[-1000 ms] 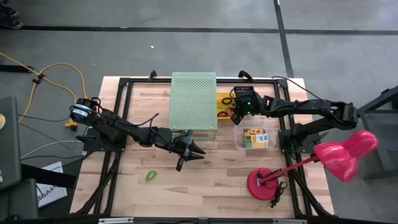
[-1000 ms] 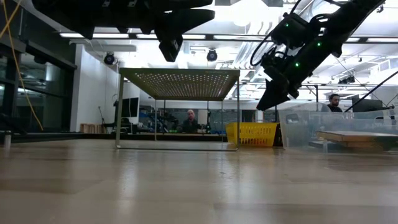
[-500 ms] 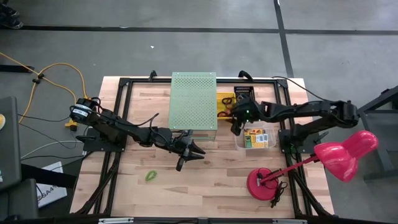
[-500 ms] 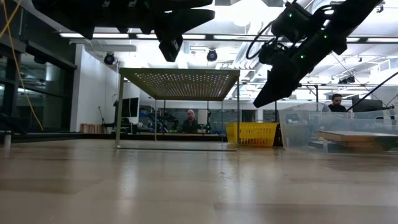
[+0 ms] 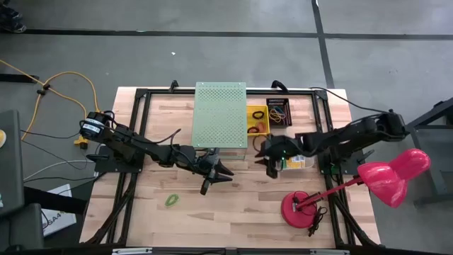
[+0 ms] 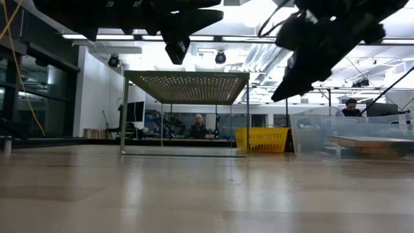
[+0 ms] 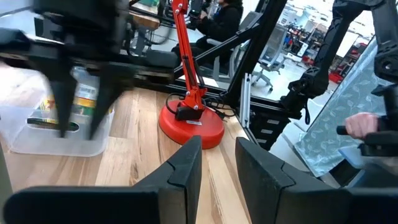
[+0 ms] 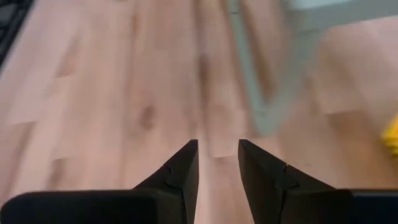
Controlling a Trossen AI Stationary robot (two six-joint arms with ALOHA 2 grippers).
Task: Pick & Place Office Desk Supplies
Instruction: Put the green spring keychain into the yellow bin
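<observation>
Lying alone on the bare worktop [image 5: 141,212], the green band loop [image 5: 170,200] sits nearer the left end effector [image 5: 219,173], hovering slightly parted and empty, than the right end effector [image 5: 270,164], likewise parted and empty.
</observation>
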